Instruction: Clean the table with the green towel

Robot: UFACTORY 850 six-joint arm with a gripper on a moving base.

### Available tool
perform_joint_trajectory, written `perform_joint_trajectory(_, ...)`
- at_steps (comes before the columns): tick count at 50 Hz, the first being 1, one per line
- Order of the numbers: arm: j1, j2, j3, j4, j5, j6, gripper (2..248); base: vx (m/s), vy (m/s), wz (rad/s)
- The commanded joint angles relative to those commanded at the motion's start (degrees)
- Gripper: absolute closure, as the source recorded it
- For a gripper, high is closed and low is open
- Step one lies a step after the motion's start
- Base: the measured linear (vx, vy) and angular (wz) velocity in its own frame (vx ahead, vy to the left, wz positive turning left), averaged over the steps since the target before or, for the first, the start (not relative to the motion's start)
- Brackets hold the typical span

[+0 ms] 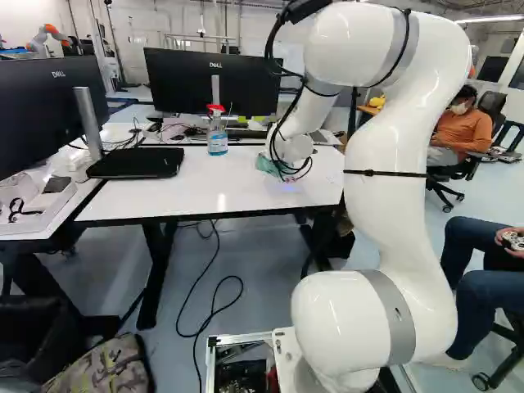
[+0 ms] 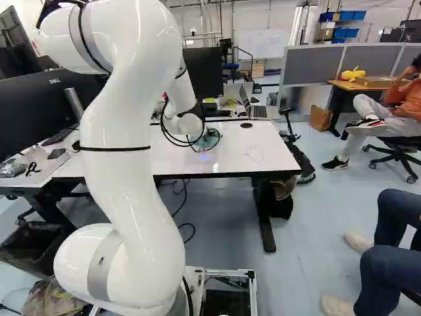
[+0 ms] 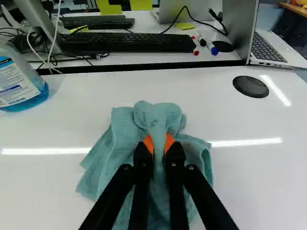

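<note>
Currently, wiping in hand, as I judge it from where I stand; contents as follows.

Item: green towel (image 3: 162,117), one, bunched on the white tabletop (image 3: 38,191), its loose folds spread to both sides of the grip.

Item: fingers (image 3: 143,165), black, orange-padded, clenched from two sides on a raised ridge of that cloth.

Item: scribble (image 2: 254,153), faint, on the tabletop, to the right of the towel in the right base view; the likely target. Whether marks lie under the cloth I cannot tell.

Handling note: best kept low, the cloth pressed flat with light, even force, in straight overlapping strokes across the scribble. The bunch probably wipes a narrow patch; its free corners may fold under or drag. Too much downward push could bring the finger ends hard against the surface.

Surroundings: spray bottle (image 1: 217,137), blue liquid, red head, near the rear edge, easily tipped by a wide sweep. Black disc (image 3: 250,86), round, toward the rear, possibly a lip for the cloth to catch on. Monitor base (image 1: 136,163), black, at the far end from the scribble, a limit to strokes that way. Beyond the dark gap at the back: keyboard (image 3: 129,42), markers (image 3: 211,47), laptop (image 3: 268,47); strokes should stop short of them.
</note>
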Motion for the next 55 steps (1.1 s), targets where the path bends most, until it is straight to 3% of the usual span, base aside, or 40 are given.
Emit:
perform_joint_trajectory(11,1.56,1.28,1.66,0.0,0.0,0.0,207,0.0,0.0,0.0)
perform_joint_trajectory(22,2.86,0.45,0.59,0.0,0.0,0.0,207,0.0,0.0,0.0)
perform_joint_trajectory(38,2.38,-3.04,-4.02,0.0,0.0,0.0,207,0.0,0.0,0.0)
perform_joint_trajectory(55,0.28,-5.5,-7.33,0.0,0.0,0.0,207,0.0,0.0,0.0)
